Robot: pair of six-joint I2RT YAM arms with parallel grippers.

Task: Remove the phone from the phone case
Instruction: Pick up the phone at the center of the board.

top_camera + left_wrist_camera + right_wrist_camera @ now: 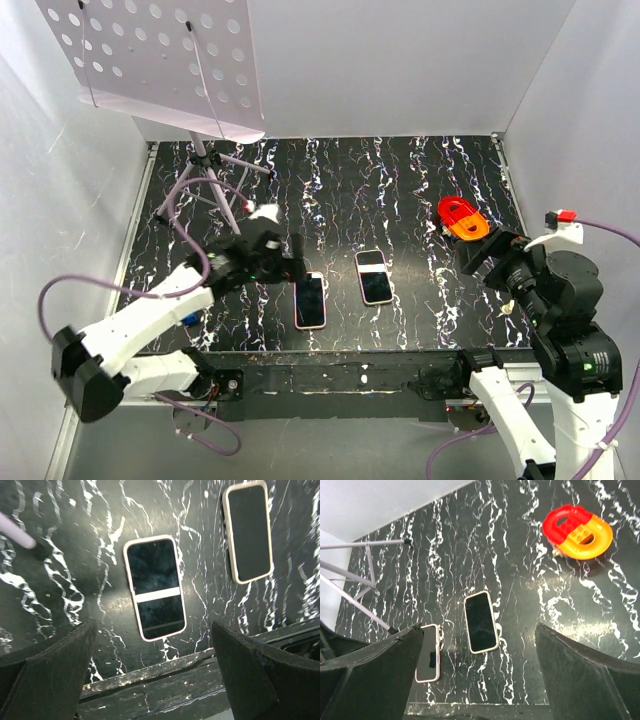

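Approach is proceeding: the released left gripper (296, 262) is hovering beside the black phone in its pale pink case (310, 300), lying near-left, next requiring a descent onto it, while the right gripper (480, 629) is likewise standing released.

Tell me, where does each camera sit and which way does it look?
Top external: fixed above and behind the arms, looking down on the marbled table; both arms show, left gripper and right gripper open.
Left wrist: on the left arm, looking down at the pink-cased phone; its dark fingers frame the bottom.
Right wrist: on the right arm, looking down at the table and a red-and-orange toy ring; its fingers show too.
Shared: both wrist views catch the pink-cased phone and the cream-cased phone.
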